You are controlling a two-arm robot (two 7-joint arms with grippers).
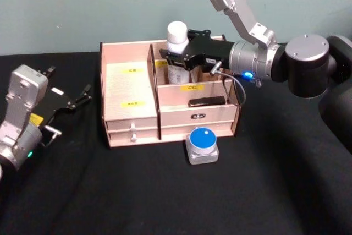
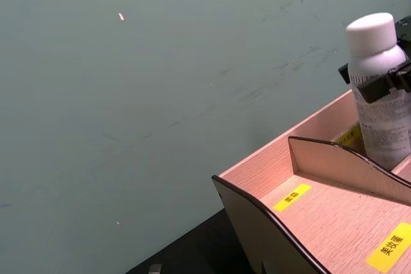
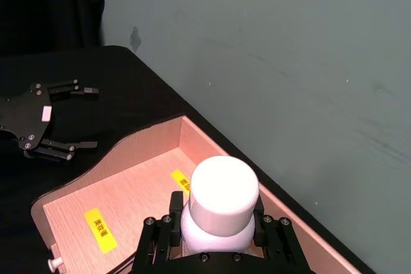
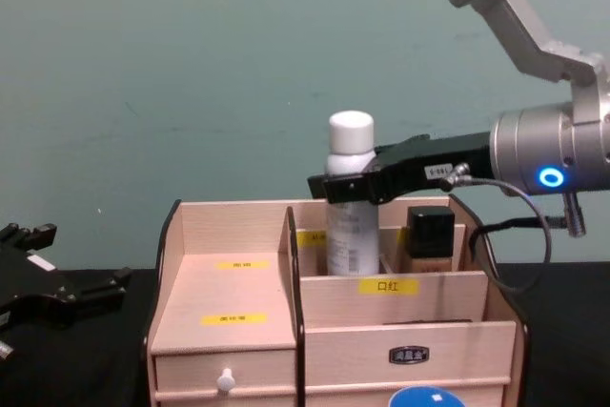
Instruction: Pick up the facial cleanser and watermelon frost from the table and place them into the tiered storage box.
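My right gripper (image 1: 177, 59) is clamped on the white-capped bottle (image 1: 177, 36) just under its cap, upper centre of the head view. The bottle is upright, its lower part inside a rear compartment of the tiered storage box (image 1: 127, 89), close beside the divider; whether it touches bottom, cannot tell. Open air above. My left gripper (image 1: 69, 83) is spread wide at mid-left, apart from the box. A blue-lidded jar (image 1: 202, 142) sits just before the drawers.

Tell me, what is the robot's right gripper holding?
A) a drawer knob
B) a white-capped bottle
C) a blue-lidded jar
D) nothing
B: the right gripper is shut on the bottle just below its white cap, with the bottle's lower part down in a back compartment of the box.
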